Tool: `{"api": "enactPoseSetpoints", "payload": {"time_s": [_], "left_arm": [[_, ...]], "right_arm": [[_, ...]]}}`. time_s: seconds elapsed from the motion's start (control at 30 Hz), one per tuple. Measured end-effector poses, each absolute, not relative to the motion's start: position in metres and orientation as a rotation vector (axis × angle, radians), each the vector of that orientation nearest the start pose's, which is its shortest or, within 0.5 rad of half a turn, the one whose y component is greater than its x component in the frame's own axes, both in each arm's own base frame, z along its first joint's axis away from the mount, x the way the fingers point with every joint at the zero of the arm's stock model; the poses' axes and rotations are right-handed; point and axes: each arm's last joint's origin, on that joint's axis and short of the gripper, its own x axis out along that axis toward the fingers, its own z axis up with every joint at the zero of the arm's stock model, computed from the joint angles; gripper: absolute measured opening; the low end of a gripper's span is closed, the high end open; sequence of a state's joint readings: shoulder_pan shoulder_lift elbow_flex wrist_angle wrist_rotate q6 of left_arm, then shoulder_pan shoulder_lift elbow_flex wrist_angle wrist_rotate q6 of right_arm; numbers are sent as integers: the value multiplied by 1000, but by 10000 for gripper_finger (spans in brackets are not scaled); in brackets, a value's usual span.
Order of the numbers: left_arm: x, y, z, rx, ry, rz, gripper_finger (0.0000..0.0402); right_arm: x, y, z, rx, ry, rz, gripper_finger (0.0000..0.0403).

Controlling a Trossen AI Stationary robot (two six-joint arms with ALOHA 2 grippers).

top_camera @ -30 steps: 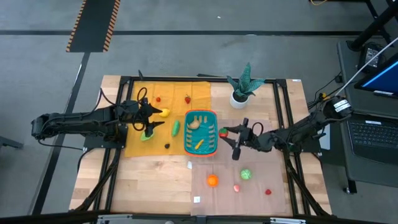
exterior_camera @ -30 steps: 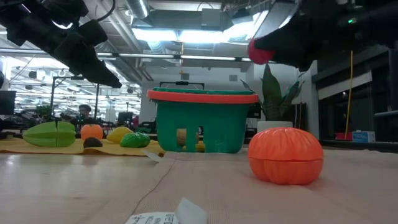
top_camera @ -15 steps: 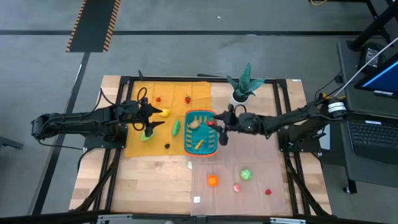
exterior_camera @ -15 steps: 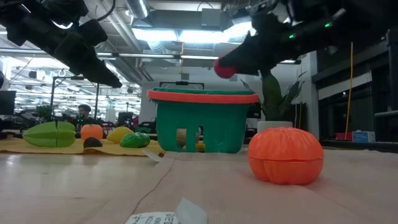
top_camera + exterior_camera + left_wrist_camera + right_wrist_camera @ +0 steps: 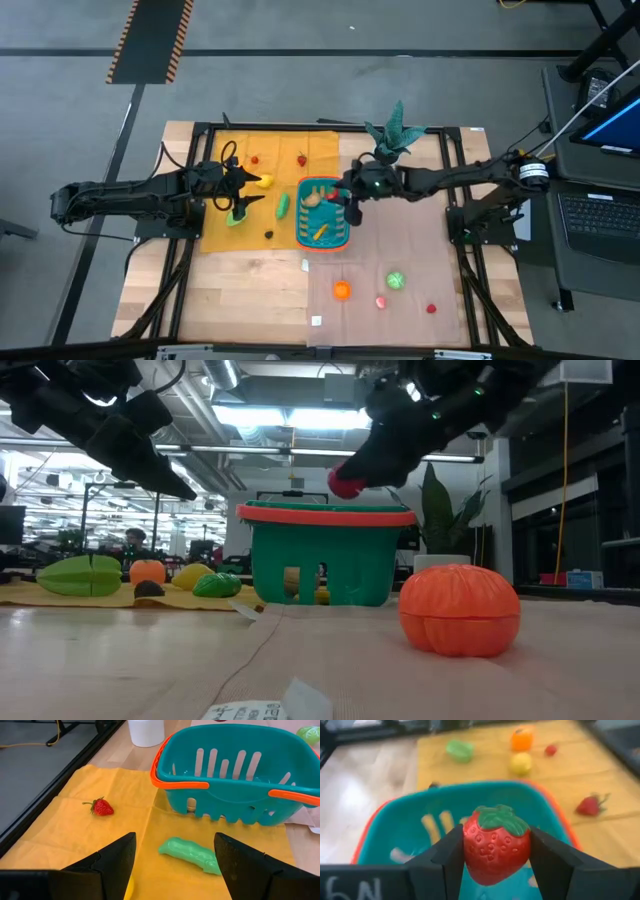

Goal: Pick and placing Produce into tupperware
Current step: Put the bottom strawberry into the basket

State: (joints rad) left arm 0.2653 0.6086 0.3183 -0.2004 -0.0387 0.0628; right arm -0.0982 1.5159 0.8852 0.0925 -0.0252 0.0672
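Colours on the tabletop

The basket (image 5: 322,213) is teal, slotted, with an orange rim. The strawberry (image 5: 496,851) is red with a green cap, between black fingers (image 5: 445,865). The cloth (image 5: 268,170) is yellow; the pepper (image 5: 396,281) green; the tabletop (image 5: 250,290) pale wood.

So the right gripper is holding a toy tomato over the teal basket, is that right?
Not quite: the right gripper holds a toy strawberry, red with dimpled seeds and a green leafy cap, not a tomato. The right wrist view shows it. It is indeed over the teal basket.
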Motion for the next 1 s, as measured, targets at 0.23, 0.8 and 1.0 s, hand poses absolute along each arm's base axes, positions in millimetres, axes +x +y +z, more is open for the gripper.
{"api": "enactPoseSetpoints", "payload": {"time_s": [0.23, 0.8, 1.0], "left_arm": [[135, 38, 196, 5, 505, 281, 261], [135, 37, 196, 6, 507, 277, 261], [135, 37, 195, 6, 507, 277, 261]], "right_arm": [[337, -38, 229, 102, 764, -27, 187], [369, -29, 204, 75, 788, 87, 187], [376, -27, 189, 81, 811, 101, 187]]}}
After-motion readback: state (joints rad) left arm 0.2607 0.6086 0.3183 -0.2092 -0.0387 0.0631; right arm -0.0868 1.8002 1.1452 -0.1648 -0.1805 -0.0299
